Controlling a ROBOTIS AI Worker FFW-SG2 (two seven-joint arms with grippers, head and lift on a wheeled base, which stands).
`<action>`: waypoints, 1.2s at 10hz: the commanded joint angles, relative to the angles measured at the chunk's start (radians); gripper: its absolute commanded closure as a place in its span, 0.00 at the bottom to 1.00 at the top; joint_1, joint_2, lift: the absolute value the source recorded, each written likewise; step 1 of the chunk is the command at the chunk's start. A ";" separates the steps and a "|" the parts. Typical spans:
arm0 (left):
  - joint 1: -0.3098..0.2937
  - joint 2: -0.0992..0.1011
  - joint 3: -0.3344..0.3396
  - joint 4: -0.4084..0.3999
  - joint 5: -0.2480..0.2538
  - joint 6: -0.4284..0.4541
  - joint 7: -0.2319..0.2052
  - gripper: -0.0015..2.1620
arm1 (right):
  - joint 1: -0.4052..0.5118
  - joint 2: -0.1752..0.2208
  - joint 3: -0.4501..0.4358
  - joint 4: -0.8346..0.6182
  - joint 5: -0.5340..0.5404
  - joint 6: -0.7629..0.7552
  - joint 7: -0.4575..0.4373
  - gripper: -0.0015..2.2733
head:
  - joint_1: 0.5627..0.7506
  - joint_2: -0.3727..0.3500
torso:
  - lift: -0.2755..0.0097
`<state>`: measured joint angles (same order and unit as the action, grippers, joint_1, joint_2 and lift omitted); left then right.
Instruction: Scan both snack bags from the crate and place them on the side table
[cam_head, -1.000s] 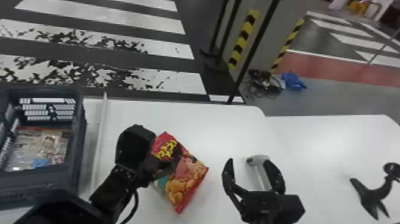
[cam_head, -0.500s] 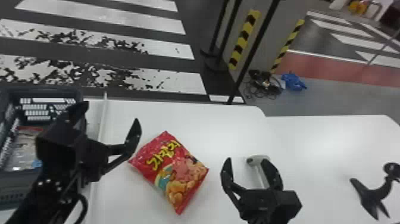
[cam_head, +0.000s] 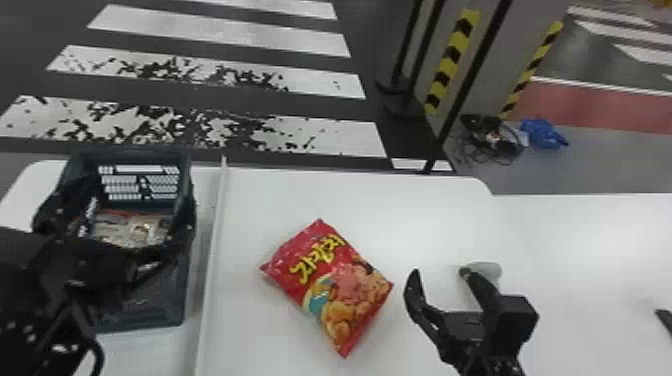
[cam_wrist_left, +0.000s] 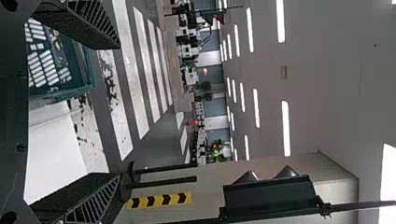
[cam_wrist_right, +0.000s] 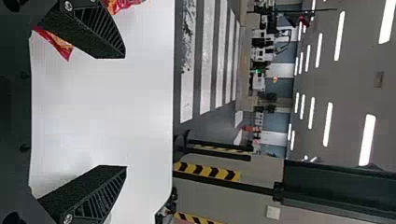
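Left gripper (cam_head: 142, 191) and right gripper (cam_head: 441, 272) both gape empty, and a skewed descent could jam the left against the crate (cam_head: 150, 307) beneath!

Bright ceiling strips (cam_wrist_left: 286, 128) overhead, pale glare on white tabletop (cam_head: 595, 240), faint soft shadows

Crate (cam_head: 150, 312) stood at left on desk (cam_head: 375, 200), second bag (cam_head: 132, 227) inside it. Strip (cam_head: 212, 240) ran front to back between crate and first bag (cam_head: 345, 285), which lay right of strip, flat on desk. Left hand (cam_head: 140, 205) was over crate; right hand (cam_head: 440, 272) was right of first bag, small item (cam_head: 487, 270) just behind it. Behind desk, on floor: crossing (cam_head: 345, 140), posts (cam_head: 415, 65), then cables (cam_head: 492, 142) farther right.
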<state>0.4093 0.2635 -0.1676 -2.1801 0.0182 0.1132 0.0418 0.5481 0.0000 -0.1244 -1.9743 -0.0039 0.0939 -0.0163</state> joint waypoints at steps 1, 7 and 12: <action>0.046 0.002 0.063 -0.023 0.026 -0.025 -0.006 0.01 | -0.022 0.001 -0.003 -0.015 -0.013 0.108 0.044 0.03 | 0.70 0.25 | 0.62; 0.105 0.000 0.183 -0.024 0.109 -0.034 0.006 0.01 | -0.231 0.001 -0.198 0.003 -0.314 0.537 0.311 0.03 | 0.70 0.43 | 0.62; 0.121 0.002 0.203 0.002 0.131 -0.034 -0.005 0.01 | -0.392 0.001 -0.334 0.160 -0.420 0.906 0.427 0.03 | 0.70 0.46 | 0.62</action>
<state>0.5287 0.2651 0.0352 -2.1796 0.1487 0.0791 0.0369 0.1660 0.0000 -0.4559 -1.8294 -0.4217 0.9872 0.4121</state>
